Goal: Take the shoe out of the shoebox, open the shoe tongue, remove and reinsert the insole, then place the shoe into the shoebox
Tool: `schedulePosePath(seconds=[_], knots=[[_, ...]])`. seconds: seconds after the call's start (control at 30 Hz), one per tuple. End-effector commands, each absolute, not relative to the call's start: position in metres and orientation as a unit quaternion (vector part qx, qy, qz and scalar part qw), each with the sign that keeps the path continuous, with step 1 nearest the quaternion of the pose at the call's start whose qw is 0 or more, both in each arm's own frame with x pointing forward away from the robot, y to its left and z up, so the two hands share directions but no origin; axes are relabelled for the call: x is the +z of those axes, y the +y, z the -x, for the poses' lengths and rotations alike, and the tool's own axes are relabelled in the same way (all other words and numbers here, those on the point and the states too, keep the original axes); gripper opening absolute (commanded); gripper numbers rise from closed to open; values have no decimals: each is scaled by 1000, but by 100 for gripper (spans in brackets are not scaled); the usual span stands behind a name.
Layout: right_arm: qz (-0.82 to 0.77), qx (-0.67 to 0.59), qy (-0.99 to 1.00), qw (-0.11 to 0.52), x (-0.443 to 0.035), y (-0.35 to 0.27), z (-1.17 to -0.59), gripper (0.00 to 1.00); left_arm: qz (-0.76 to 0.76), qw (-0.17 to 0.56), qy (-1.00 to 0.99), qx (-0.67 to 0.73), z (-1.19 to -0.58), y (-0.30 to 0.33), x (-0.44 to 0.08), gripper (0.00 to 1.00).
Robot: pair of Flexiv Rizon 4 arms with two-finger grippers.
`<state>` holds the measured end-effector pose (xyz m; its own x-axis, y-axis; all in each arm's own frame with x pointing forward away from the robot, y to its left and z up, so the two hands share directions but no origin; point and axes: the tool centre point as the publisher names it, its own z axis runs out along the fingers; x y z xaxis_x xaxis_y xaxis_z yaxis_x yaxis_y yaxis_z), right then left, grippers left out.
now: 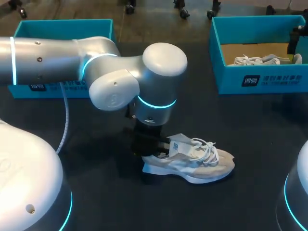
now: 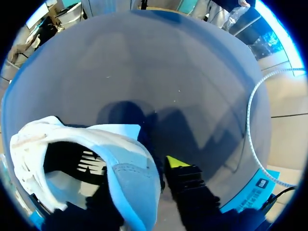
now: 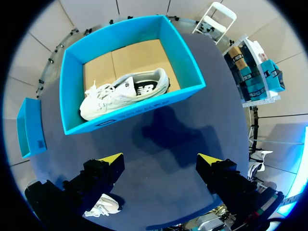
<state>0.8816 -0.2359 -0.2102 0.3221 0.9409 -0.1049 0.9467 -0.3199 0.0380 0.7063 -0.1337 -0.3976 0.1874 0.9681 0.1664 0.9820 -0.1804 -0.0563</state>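
Far left at the back there's a teal cardboard box sitting on the dark desk. The silver left arm comes in over it and bends down toward the middle, with a white cable hanging off it. The left hand is down at the heel of the white and beige lace-up sneaker. From the left wrist camera the heel wall is right up against the hand, but honestly I can't tell whether it's actually clamped on it or just parked there.

The sneaker itself is out on the desk, roughly dead center. It stands upright on its sole, heel pointing left and toe pointing right. The tongue is sticking up with its label showing, and the laces are loose.

Back right is the teal cardboard shoebox, well apart from that sneaker. A second white sneaker stands upright on the brown floor of the shoebox.

The right hand hangs above bare desk on the near side of the shoebox, fingers spread wide with nothing between them.
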Motion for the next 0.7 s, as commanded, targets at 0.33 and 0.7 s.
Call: schedulePosePath(seconds=[0.33, 0.7], knots=[[-812, -31, 581, 47, -211, -236, -881, 100, 738, -5, -673, 50, -700, -107, -326, 100], [-812, -31, 581, 47, -211, -236, -881, 100, 640, -69, -725, 246, -676, -90, -306, 100]])
